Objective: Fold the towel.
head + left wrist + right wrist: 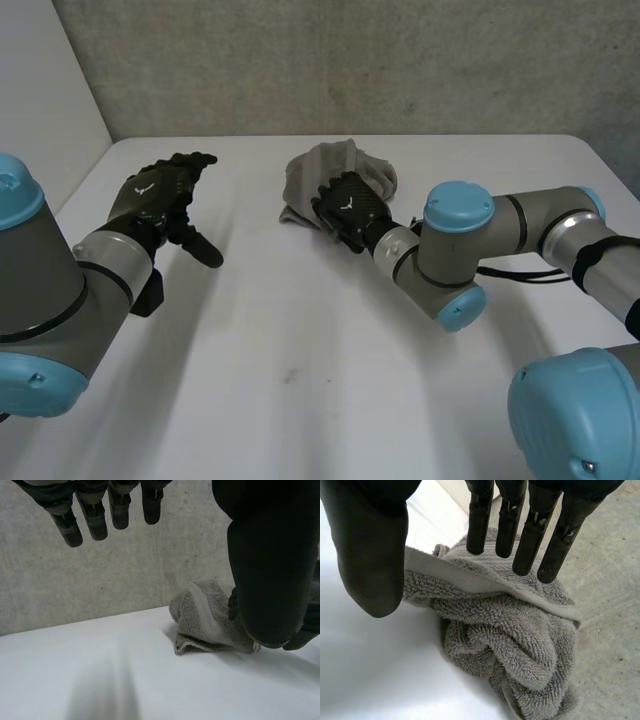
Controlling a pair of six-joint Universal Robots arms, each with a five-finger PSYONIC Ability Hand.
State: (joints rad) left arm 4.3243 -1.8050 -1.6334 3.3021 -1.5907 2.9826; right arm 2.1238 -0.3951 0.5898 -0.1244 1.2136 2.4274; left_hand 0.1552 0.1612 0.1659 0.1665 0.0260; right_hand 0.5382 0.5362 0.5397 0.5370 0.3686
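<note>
A grey towel (318,167) lies crumpled in a heap at the far middle of the white table (300,360). My right hand (350,207) rests over its near side, coming in from the right. In the right wrist view its fingers (507,522) reach straight out above the towel (510,640), and a band of hem lies between them and the thumb, which stands apart; nothing is pinched. My left hand (160,195) hovers above bare table well to the left of the towel, its fingers (95,517) straight and spread, with the towel (205,615) ahead of it.
A concrete wall (350,60) runs just behind the table's far edge, close to the towel. A white panel (45,90) stands at the far left. Bare tabletop stretches in front of the towel and between the two arms.
</note>
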